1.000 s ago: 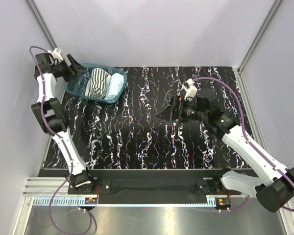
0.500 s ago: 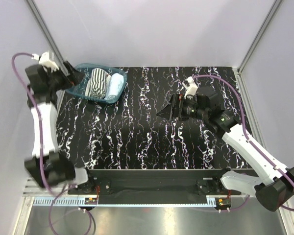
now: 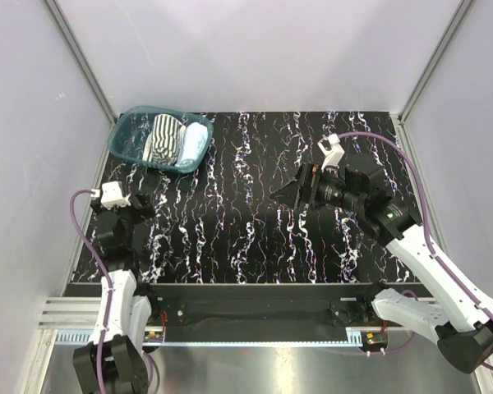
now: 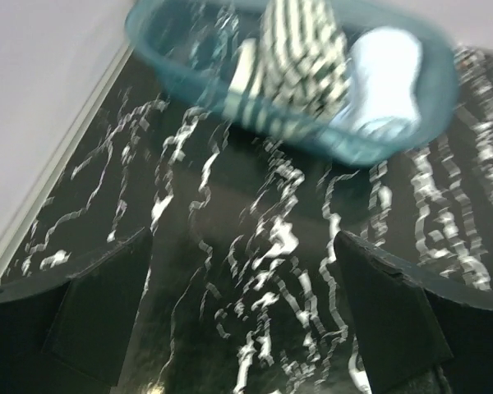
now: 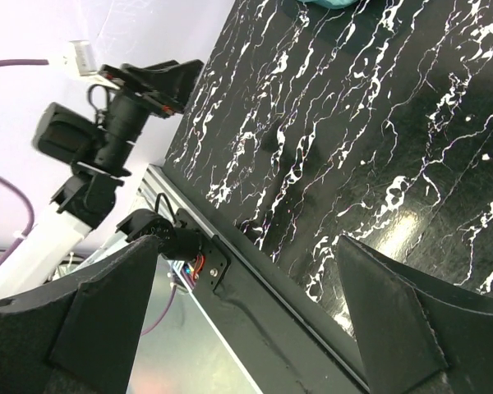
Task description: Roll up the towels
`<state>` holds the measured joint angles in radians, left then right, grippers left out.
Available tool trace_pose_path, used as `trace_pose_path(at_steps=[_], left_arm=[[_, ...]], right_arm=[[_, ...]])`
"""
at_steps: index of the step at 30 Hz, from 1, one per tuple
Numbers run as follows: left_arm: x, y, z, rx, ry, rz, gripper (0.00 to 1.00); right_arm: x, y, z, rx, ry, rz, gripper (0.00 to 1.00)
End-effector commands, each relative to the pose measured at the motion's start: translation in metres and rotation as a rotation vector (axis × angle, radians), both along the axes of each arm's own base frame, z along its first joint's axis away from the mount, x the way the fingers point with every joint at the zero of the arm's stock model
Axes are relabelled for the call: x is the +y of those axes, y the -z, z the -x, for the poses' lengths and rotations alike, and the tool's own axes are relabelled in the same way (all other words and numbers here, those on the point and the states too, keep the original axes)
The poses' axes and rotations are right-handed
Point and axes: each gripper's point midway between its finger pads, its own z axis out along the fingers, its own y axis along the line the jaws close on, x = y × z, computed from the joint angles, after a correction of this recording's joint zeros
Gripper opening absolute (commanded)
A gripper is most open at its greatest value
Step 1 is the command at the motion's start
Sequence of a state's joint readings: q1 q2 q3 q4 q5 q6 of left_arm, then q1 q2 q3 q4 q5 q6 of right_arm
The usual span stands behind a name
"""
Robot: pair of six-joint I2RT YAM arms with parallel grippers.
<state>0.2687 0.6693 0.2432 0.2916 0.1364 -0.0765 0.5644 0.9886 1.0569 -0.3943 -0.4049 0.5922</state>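
Black table [image 3: 230,246]: towel-snag risk

Far-left corner: basket [image 3: 125,146] holds striped towel [image 3: 164,137] and blue towel [image 3: 196,144], packed touching. Jaws wide, empty: left gripper [image 4: 242,238], right gripper [image 3: 283,190], both well apart from it. Pulling one towel likely drags both or tips basket.

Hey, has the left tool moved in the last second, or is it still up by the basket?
Yes. The left tool has pulled back from the teal basket toward the near edge of the table, and now hangs open and empty.
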Motion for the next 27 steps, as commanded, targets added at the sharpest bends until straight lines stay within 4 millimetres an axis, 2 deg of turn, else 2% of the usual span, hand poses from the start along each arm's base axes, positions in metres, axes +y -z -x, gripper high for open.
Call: trace_pose_path(at_steps=[1, 2, 3, 5, 6, 7, 9, 10, 12, 13, 15, 18, 19, 21, 23, 24, 25, 26, 27], left_arm=[[0.025, -0.024, -0.009, -0.12, -0.11, -0.079, 0.99], [0.026, -0.018, -0.01, -0.124, -0.136, -0.011, 0.99], [0.026, -0.019, -0.012, -0.134, -0.132, -0.011, 0.99], [0.023, -0.003, -0.017, -0.102, -0.108, -0.005, 0.99], [0.019, -0.009, -0.022, -0.137, -0.084, 0.004, 0.99], [0.018, 0.005, -0.027, -0.097, -0.075, 0.032, 0.99], [0.014, 0.01, -0.034, -0.08, -0.042, 0.033, 0.99], [0.014, 0.023, -0.037, -0.043, -0.045, 0.066, 0.99], [0.016, 0.023, -0.042, -0.048, -0.056, 0.076, 0.99], [0.015, 0.031, -0.044, -0.019, -0.055, 0.088, 0.99], [0.012, 0.019, -0.054, -0.054, -0.038, 0.024, 0.99], [0.012, 0.031, -0.07, 0.032, -0.023, 0.054, 0.99], [0.009, 0.034, -0.071, 0.029, -0.016, 0.08, 0.99], [-0.011, 0.032, -0.077, 0.014, 0.097, 0.047, 0.99], [-0.022, 0.033, -0.077, 0.0, 0.129, -0.019, 0.99], [-0.035, 0.034, -0.074, -0.019, 0.153, -0.052, 0.99], [-0.039, 0.034, -0.072, -0.029, 0.157, -0.106, 0.99], [-0.042, 0.026, -0.072, -0.072, 0.12, -0.129, 0.99], [-0.045, 0.03, -0.07, -0.083, 0.125, -0.136, 0.99]], right_arm=[[-0.002, -0.008, 0.01, -0.015, -0.009, -0.021, 0.97], [-0.003, -0.008, 0.01, -0.017, -0.004, -0.019, 0.97], [-0.004, -0.007, 0.011, -0.018, -0.003, -0.015, 0.97], [-0.006, -0.007, 0.013, -0.019, -0.001, -0.008, 0.97], [-0.007, -0.005, 0.013, -0.017, 0.0, -0.005, 0.97], [-0.008, -0.006, 0.014, -0.02, 0.004, -0.007, 0.97], [-0.008, -0.004, 0.014, -0.018, 0.007, -0.007, 0.97], [-0.007, -0.003, 0.013, -0.015, 0.006, -0.008, 0.97], [-0.007, -0.001, 0.013, -0.01, 0.003, -0.008, 0.97], [-0.006, -0.001, 0.013, -0.008, 0.0, -0.008, 0.97], [-0.005, 0.002, 0.013, -0.005, -0.006, 0.002, 0.97], [-0.009, 0.007, 0.011, -0.006, 0.011, 0.03, 0.97], [-0.01, 0.007, 0.01, -0.008, 0.016, 0.036, 0.98], [-0.01, 0.012, 0.009, -0.003, 0.017, 0.05, 0.98], [-0.009, 0.014, 0.008, 0.005, 0.016, 0.055, 0.98], [-0.009, 0.015, 0.006, 0.008, 0.018, 0.055, 0.98], [-0.008, 0.015, 0.005, 0.008, 0.02, 0.053, 0.98], [-0.008, 0.015, 0.004, 0.006, 0.024, 0.05, 0.98], [-0.007, 0.017, 0.003, 0.009, 0.023, 0.051, 0.98]])
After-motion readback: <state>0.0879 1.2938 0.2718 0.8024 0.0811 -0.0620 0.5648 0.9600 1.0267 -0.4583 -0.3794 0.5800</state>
